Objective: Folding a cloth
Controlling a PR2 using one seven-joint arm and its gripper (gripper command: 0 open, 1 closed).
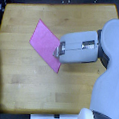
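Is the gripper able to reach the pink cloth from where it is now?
Probably yes. The gripper is already at the right edge of the cloth, and nothing stands between them on the wooden table. Whether it grips the fabric is unclear.

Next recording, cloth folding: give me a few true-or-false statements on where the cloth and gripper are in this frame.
1. The cloth is pink-magenta and plain. True.
2. The cloth lies on a wooden tabletop. True.
3. The cloth hangs over the tabletop's edge. False: it lies wholly on the wood, with bare wood all around it.
4. The gripper is at the cloth's edge on the exterior view's right. True.
5. The arm enters from the exterior view's left. False: it comes in from the right.
6. The cloth is crumpled into a ball. False: it lies flat and four-sided.
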